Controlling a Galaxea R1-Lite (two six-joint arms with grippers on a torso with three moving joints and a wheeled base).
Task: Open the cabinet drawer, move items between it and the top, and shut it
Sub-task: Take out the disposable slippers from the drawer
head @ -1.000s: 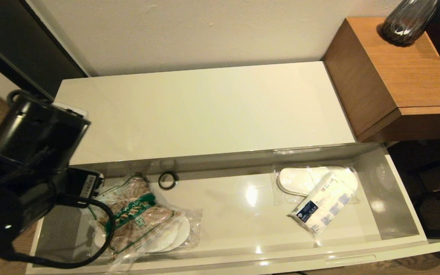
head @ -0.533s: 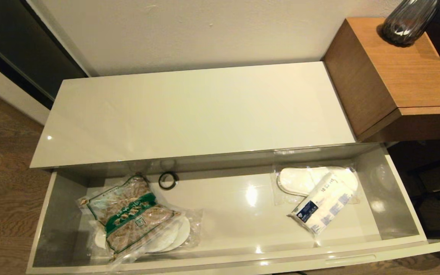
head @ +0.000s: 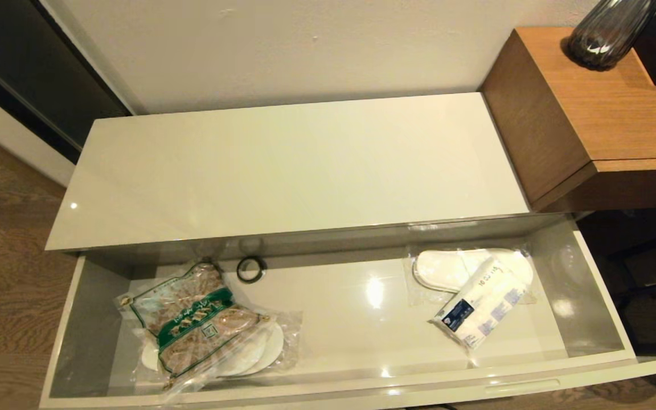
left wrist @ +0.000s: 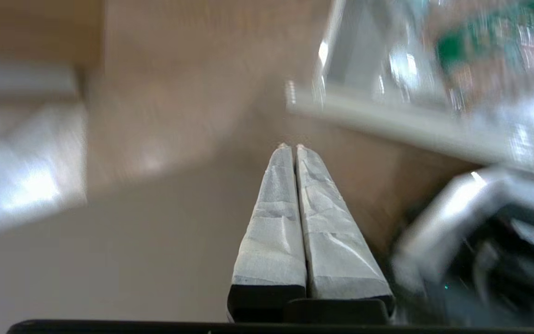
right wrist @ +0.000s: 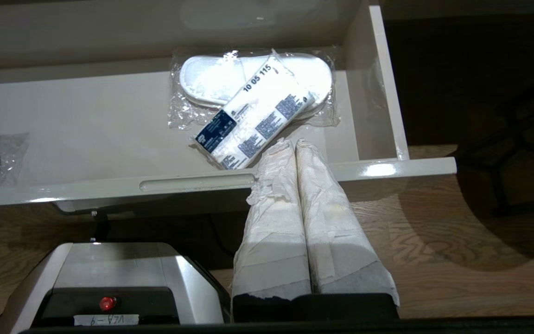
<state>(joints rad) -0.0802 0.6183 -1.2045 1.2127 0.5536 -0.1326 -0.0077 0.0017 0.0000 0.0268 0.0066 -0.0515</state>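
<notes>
The cabinet drawer point(head: 601, 296) is pulled wide open below the bare cream-white top point(head: 294, 165). At its left end lies the clear bag of tan food point(head: 194, 322) with a green-and-white label, resting on a wrapped pair of white slippers point(head: 262, 356). A second wrapped pair of slippers point(head: 447, 267) lies at the right end under the tissue pack point(head: 479, 304). Neither arm shows in the head view. My left gripper point(left wrist: 291, 146) is shut and empty, low beside the drawer's left end. My right gripper point(right wrist: 290, 143) is shut and empty, held over the drawer's front rail point(right wrist: 387, 169).
A small black ring point(head: 250, 269) sits against the drawer's back wall. A taller brown wooden block point(head: 595, 108) with a dark glass vase point(head: 607, 34) stands at the right. The robot's base point(right wrist: 109, 278) is in front of the drawer, on wooden floor.
My left arm, which covered the drawer's left end a second ago, has dropped out of the head view. The items in the drawer have not moved.
</notes>
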